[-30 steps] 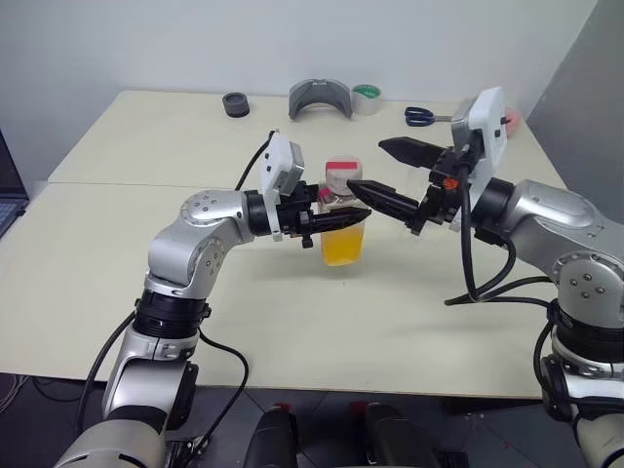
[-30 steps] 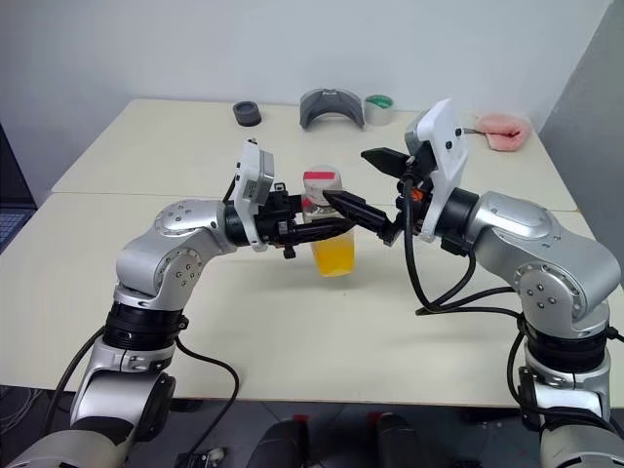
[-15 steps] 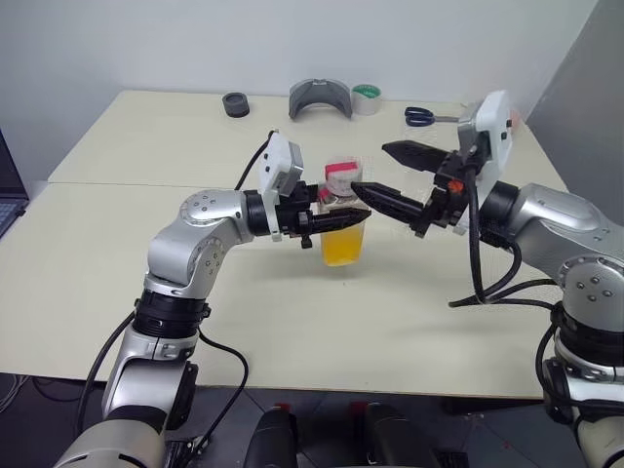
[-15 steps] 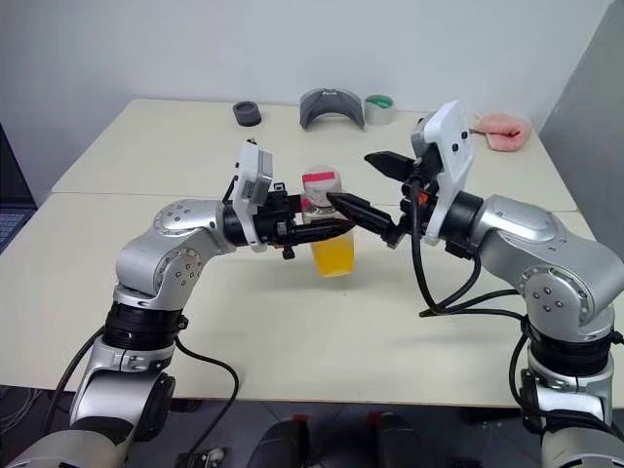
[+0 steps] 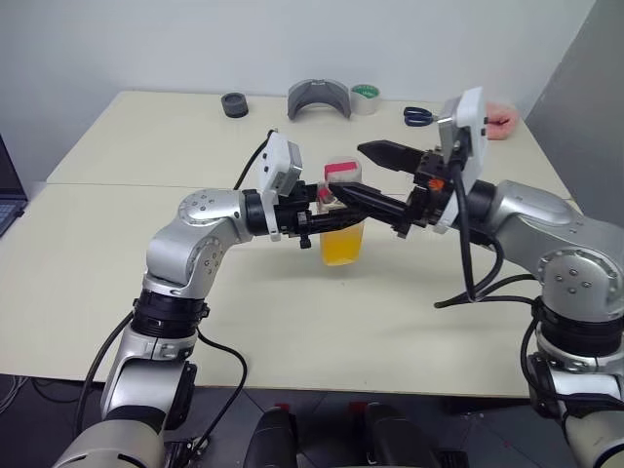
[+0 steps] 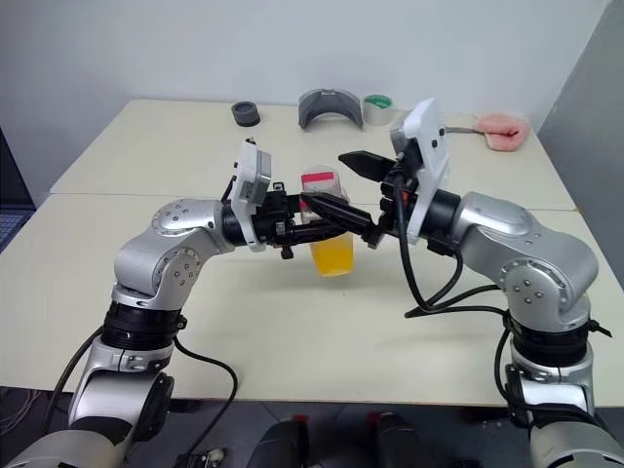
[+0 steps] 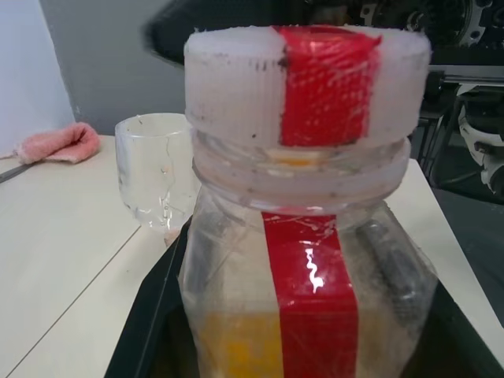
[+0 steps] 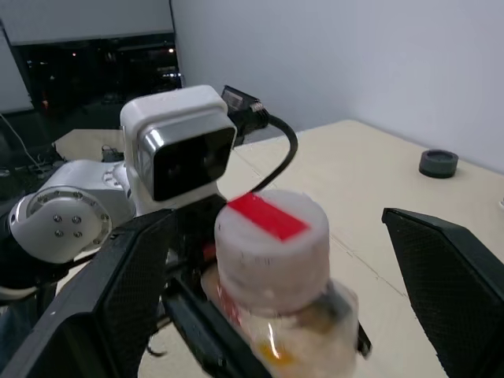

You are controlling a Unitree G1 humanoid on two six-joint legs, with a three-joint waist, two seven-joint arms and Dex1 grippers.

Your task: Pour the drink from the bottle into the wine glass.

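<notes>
The left gripper (image 5: 336,216) grips the bottle (image 5: 342,226) tight, and the right gripper (image 5: 356,174) is wide open around the cap (image 8: 272,244), so it should close squarely before twisting.

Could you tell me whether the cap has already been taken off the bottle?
No, the white cap with its red stripe sits on the bottle.

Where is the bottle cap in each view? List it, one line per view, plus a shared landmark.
Left eye: the bottle cap at centre.
Right eye: centre.
Left wrist: top centre.
Right wrist: lower centre.
Shared landmark: the cap's red stripe.
</notes>
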